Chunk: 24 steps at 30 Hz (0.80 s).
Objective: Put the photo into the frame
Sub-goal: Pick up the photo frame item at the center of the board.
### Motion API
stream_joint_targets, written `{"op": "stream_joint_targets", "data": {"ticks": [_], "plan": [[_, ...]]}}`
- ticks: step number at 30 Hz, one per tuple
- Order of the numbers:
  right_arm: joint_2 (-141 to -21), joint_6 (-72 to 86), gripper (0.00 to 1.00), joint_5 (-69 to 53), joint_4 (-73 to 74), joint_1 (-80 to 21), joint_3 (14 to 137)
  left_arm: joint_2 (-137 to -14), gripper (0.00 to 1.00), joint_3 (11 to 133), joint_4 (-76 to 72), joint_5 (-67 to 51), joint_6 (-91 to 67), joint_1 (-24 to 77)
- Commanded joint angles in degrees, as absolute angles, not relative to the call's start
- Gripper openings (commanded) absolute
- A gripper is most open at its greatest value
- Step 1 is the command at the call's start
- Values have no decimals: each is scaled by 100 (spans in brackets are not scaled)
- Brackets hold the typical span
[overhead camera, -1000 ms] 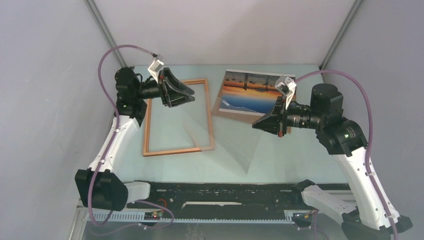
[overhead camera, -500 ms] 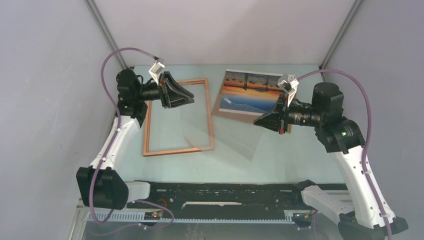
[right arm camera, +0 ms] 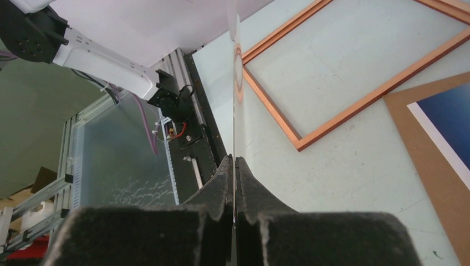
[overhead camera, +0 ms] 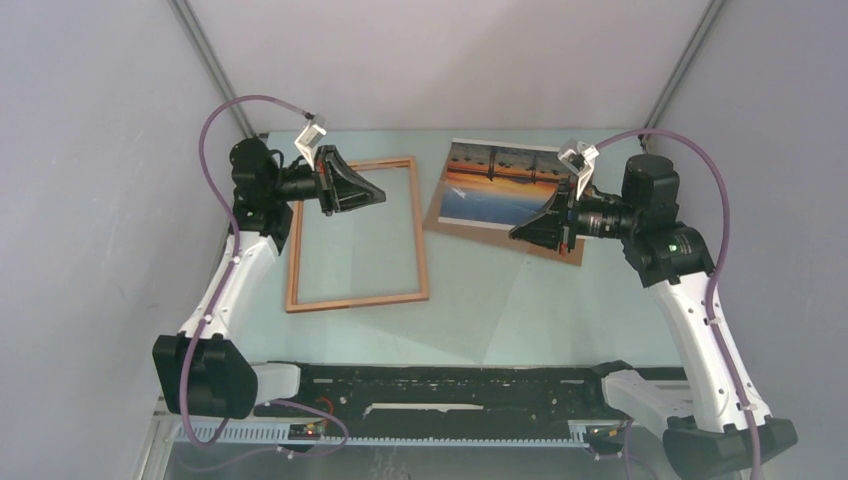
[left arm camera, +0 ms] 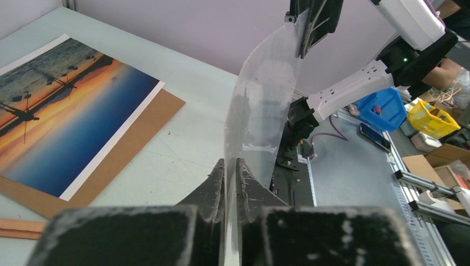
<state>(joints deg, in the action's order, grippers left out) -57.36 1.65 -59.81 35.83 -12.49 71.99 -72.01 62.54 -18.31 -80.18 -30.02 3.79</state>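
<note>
The photo (overhead camera: 495, 185), an orange sunset over blue water, lies face up on a brown backing board (overhead camera: 480, 237) at the far middle of the table. To its left the reddish-brown frame (overhead camera: 355, 300) lies flat with nothing inside it. A clear sheet (left arm camera: 266, 100) hangs bowed in the air between the arms. My left gripper (overhead camera: 383, 196) is over the frame's far right corner, its jaws shut on one edge of the sheet. The opposite edge is pinched in my right gripper (overhead camera: 512, 236), which hovers over the board's near edge. The right wrist view shows the sheet (right arm camera: 235, 83) edge-on.
Grey enclosure walls stand on the left, right and far sides. A black rail (overhead camera: 450, 385) with the arm bases runs along the near edge. Blue and yellow bins (left arm camera: 410, 111) sit off the table beyond the right arm.
My left jaws have closed onto the clear sheet. The right gripper has drawn back toward the far right, and the sheet has risen from a slanted droop to hang between both grippers.
</note>
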Motion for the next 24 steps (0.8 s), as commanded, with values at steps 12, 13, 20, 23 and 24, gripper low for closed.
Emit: {"op": "stream_joint_targets", "data": {"ticks": [12, 13, 20, 23, 24], "plan": [[-5825, 1885, 89, -6639, 1230, -590, 6005, -7130, 0, 6162, -1976, -7793, -3243, 325], [-5803, 2257, 92, -6724, 672, -501, 5777, -7079, 0, 6129, -1974, -7731, -3260, 330], [-5957, 3394, 93, -6792, -1361, -357, 4928, -6704, 0, 5804, -2305, -6979, -3936, 292], [-6197, 4033, 93, -6829, -2513, -437, 4520, -6637, 0, 5774, -2432, -6700, -4387, 294], [-6317, 4116, 92, -6825, -2675, -480, 4480, -6627, 0, 5755, -2495, -6660, -4561, 298]]}}
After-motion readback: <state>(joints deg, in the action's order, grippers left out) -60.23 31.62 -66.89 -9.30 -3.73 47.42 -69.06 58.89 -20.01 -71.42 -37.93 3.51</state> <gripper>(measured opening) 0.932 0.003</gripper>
